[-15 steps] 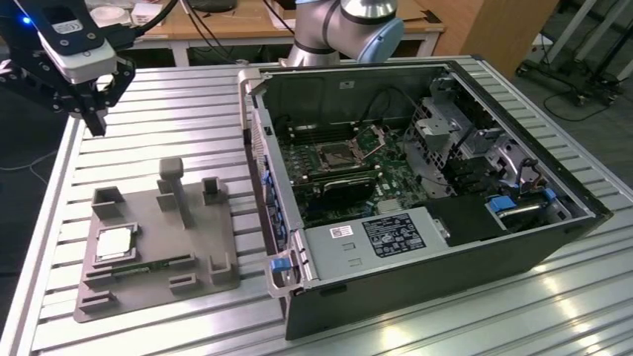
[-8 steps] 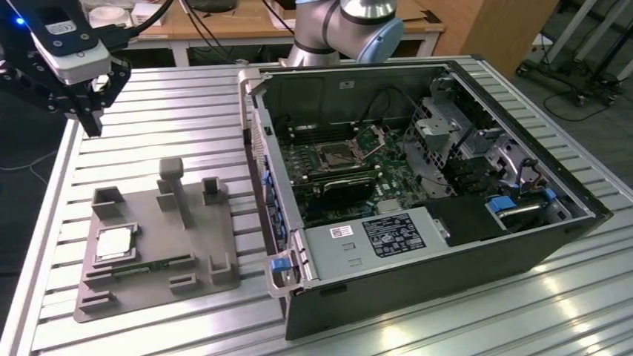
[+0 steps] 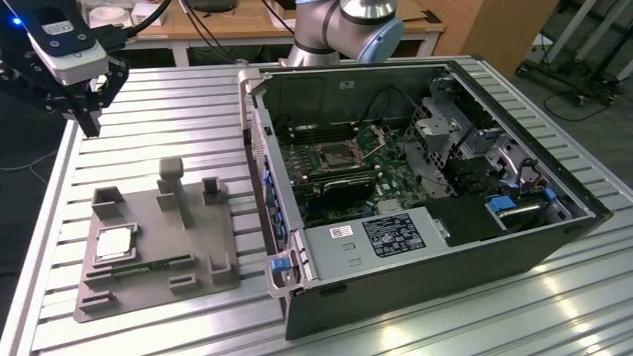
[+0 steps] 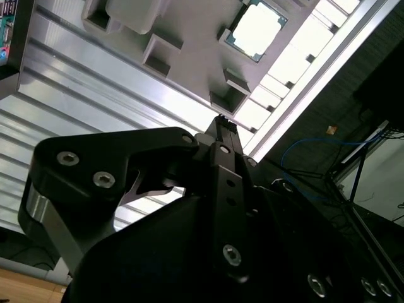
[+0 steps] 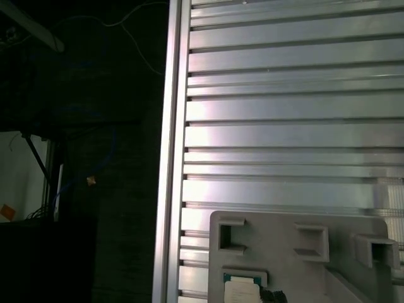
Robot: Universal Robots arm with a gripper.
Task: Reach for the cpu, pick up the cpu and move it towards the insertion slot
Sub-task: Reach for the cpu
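Note:
The cpu [image 3: 114, 243], a small square chip with a silvery top, lies flat in a recess of the grey tray [image 3: 148, 293] at the exterior view's left. It shows in both wrist views as well, the cpu [image 4: 255, 28] bright against the tray and the cpu [image 5: 243, 289] at the picture's edge. My gripper [image 3: 91, 130] hangs well above the table's far left corner, apart from the tray, its fingers together and holding nothing. In the second wrist view the gripper [image 4: 221, 120] points toward the tray's edge. The insertion slot [image 3: 336, 154] sits on the green motherboard inside the open computer case, its metal plate raised.
The open computer case [image 3: 425, 245] fills the exterior view's right half of the ribbed metal table [image 3: 158, 111]. A thin green memory stick [image 3: 148, 267] lies on the tray by the cpu, and several upright posts [image 3: 170, 185] rise from the tray. The table's edge drops off close to the gripper.

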